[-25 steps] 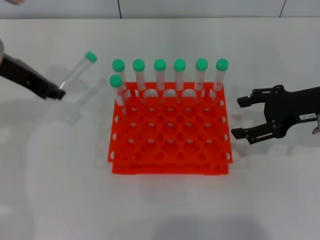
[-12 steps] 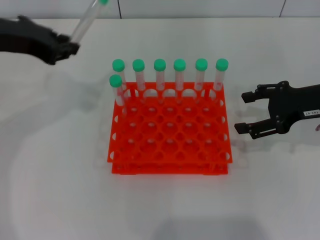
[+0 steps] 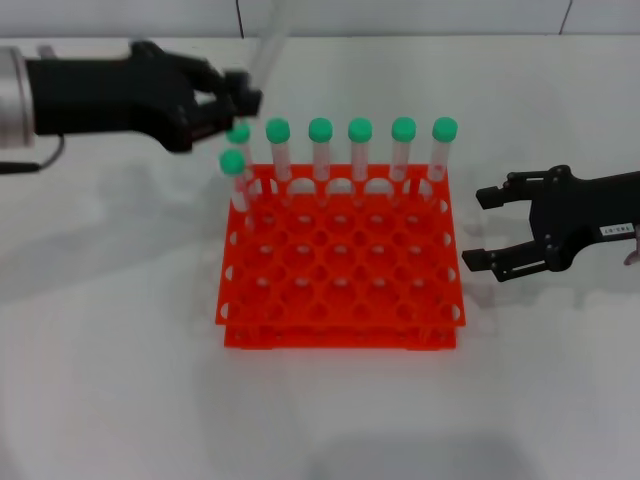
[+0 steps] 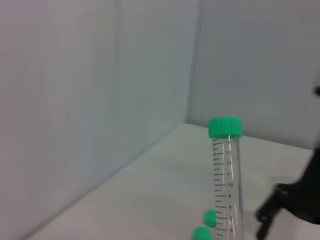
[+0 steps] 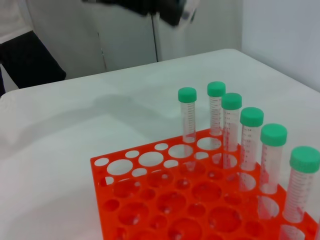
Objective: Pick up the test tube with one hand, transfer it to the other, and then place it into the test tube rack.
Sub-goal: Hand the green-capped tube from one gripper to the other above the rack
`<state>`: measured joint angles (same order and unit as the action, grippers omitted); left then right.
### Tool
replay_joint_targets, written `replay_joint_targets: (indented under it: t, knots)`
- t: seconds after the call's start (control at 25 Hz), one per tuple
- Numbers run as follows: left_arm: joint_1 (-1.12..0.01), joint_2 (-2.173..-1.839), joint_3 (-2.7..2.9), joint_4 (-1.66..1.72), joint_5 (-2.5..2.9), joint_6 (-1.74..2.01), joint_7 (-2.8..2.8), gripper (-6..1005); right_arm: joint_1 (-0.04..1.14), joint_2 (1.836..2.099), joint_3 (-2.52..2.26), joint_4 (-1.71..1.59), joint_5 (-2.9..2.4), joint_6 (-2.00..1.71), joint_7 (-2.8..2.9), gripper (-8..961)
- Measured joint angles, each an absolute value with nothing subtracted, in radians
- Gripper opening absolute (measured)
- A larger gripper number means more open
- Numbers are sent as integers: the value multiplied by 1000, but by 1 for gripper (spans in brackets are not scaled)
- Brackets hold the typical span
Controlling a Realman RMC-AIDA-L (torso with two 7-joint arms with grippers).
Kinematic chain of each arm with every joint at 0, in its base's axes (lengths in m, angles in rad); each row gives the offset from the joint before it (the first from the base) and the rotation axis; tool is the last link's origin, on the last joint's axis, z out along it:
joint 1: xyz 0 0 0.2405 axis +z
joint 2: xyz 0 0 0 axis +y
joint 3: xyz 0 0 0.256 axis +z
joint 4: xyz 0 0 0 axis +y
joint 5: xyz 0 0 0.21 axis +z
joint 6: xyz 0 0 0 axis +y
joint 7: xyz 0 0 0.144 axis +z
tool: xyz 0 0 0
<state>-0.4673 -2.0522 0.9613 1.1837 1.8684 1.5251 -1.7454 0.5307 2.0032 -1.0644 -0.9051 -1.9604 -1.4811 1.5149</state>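
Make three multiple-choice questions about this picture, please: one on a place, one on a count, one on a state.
1. Where is the left gripper?
A. above the far left corner of the rack
B. on the table in front of the rack
C. to the right of the rack

2. How many tubes stand in the rack?
A. four
B. seven
C. ten

3. How is the right gripper?
A. shut on a tube
B. open and empty
C. out of view

Answers:
1. A, it holds the test tube there.
2. B, seven green caps show.
3. B, its fingers are apart, right of the rack.
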Motion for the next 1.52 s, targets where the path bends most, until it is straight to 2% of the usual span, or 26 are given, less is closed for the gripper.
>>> replay_joint_targets:
  t: [0.32, 1.52]
  knots:
    - [-584, -2001, 957, 831, 1866, 1557, -1595, 205, 534, 2009, -1066, -900, -1960, -1480, 1513, 857]
    - [-612, -1974, 935, 762, 1977, 1626, -1525, 213, 525, 2007, -1027, -891, -1866, -1494, 1542, 854]
